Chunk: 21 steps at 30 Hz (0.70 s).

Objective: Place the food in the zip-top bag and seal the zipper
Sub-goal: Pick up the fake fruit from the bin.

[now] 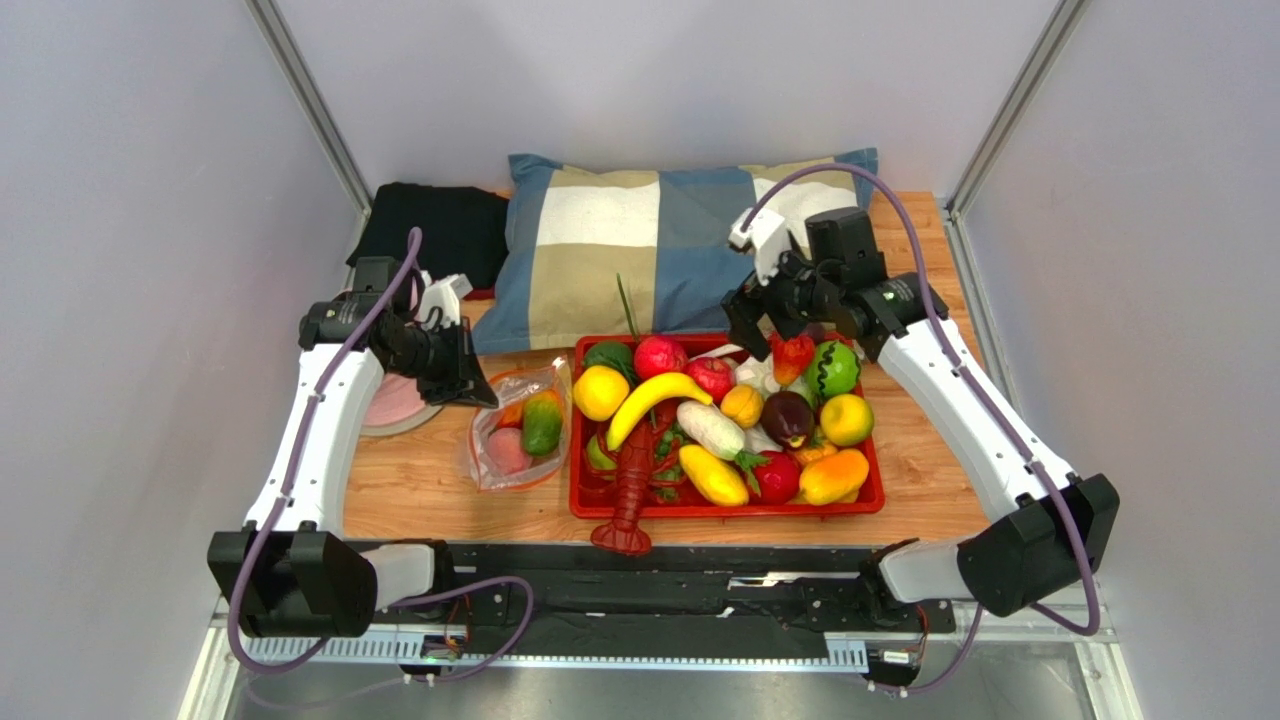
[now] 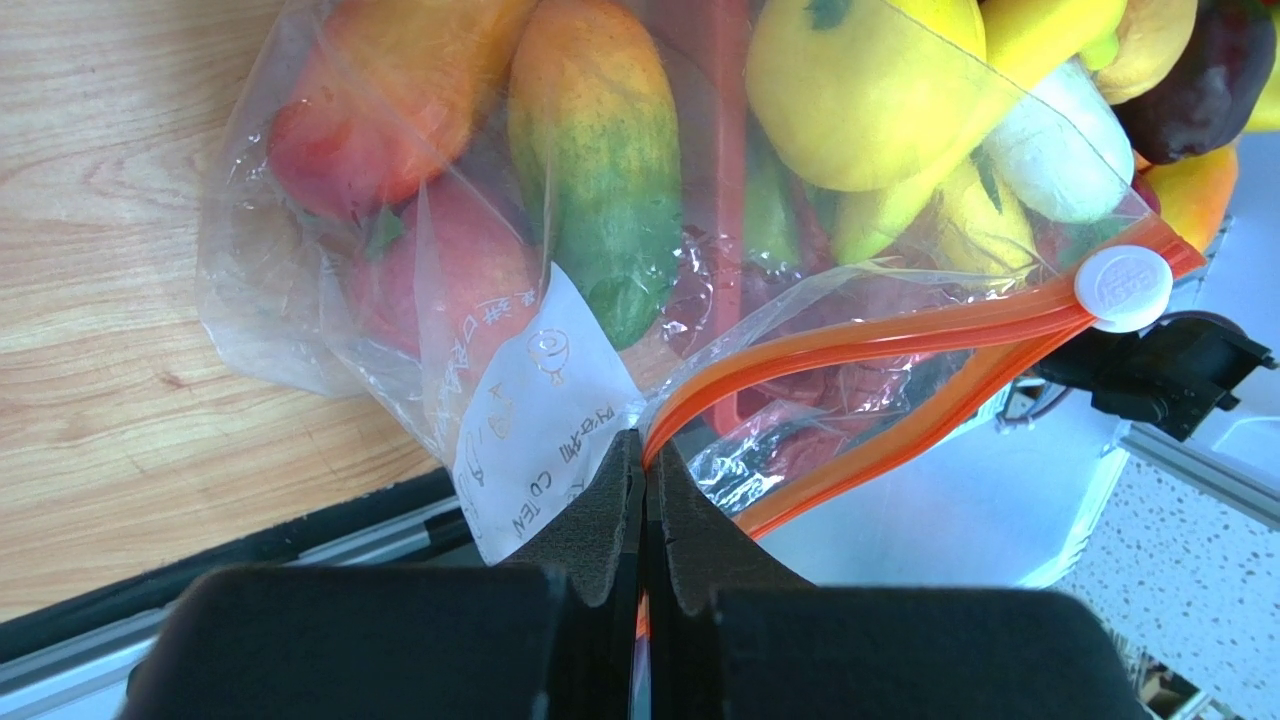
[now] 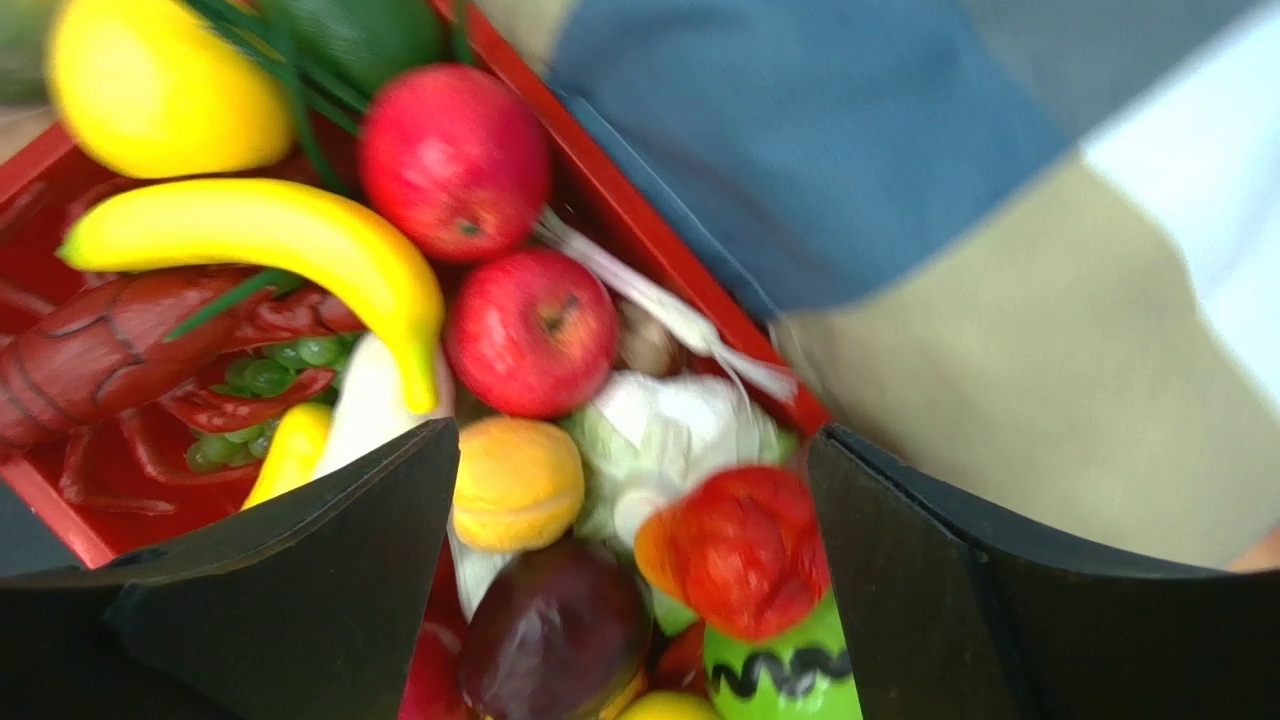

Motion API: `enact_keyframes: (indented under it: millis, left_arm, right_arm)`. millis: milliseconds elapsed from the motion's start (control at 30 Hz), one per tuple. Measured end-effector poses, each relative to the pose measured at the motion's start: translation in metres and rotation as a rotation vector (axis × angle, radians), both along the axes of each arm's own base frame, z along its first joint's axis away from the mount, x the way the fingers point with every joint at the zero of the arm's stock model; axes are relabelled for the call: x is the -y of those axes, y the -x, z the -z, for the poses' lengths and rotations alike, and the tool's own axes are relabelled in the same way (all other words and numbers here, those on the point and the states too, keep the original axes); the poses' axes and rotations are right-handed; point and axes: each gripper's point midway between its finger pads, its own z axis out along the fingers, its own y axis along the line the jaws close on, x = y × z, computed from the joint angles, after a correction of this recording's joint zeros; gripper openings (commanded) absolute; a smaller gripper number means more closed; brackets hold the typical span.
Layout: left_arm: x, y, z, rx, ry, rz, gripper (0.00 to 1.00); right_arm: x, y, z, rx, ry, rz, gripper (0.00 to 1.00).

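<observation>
Bag (image 1: 511, 447) lies on the bench (image 1: 406, 495) at 9 o'clock of the red tray (image 1: 721, 512), just beside its left rim. The plastic is clear and crinkled. Inside it are an orange-green mango (image 2: 601, 165), a pink-red peach (image 2: 451, 285) touching it at 8 o'clock, and another orange-red fruit (image 2: 376, 75) at 10 o'clock of the mango. A white printed label (image 2: 534, 413) is on the bag face.

Left gripper (image 2: 643, 477) is clamped tight on one end of the zipper (image 2: 887, 333), pads pressed flat together with the orange strip pinched between them. The zipper is not sealed. Its two strips part just past the pads and meet again at the white slider (image 2: 1127, 285), at 2 o'clock from the pads in the left wrist view. In the top view this gripper sits at 11 o'clock of the bag.

Right gripper (image 3: 634, 450) is spread wide with nothing between the fingers, hanging over the tray's 12–1 o'clock edge. In its slightly blurred wrist view a small orange fruit (image 3: 516, 483) and a red fruit (image 3: 736, 548) sit in the gap. Two red apples (image 3: 451, 158) lie toward 11 o'clock and a banana (image 3: 271, 240) toward 10 o'clock.

The tray is packed with food. A red lobster (image 1: 631, 488) is at its 7 o'clock corner, one end over the near rim. A checked pillow (image 1: 661, 240) is at 12 o'clock of the tray and a black cloth (image 1: 436, 225) at 9 o'clock of the pillow. A pink round item (image 1: 394, 408) is at 9 o'clock of the bag, partly hidden by the left arm.
</observation>
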Motion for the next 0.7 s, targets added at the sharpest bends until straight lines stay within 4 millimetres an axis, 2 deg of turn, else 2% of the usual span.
enact_keyframes:
  millis: [133,267,433,700]
  left_arm:
    - [0.000,-0.001,0.001,-0.005,0.000,0.000,0.00]
    - [0.000,-0.001,0.001,-0.005,0.000,0.000,0.00]
    - [0.000,-0.001,0.001,-0.005,0.000,0.000,0.00]
    - [0.000,-0.001,0.001,-0.005,0.000,0.000,0.00]
  right_arm:
    - [0.040,-0.006,0.023,-0.118,0.013,0.208,0.88]
    - [0.060,-0.002,0.044,-0.202,0.028,0.341,0.84]
    - [0.072,0.002,0.059,-0.265,0.030,0.453,0.83]
    - [0.076,0.001,0.074,-0.332,0.022,0.527,0.82]
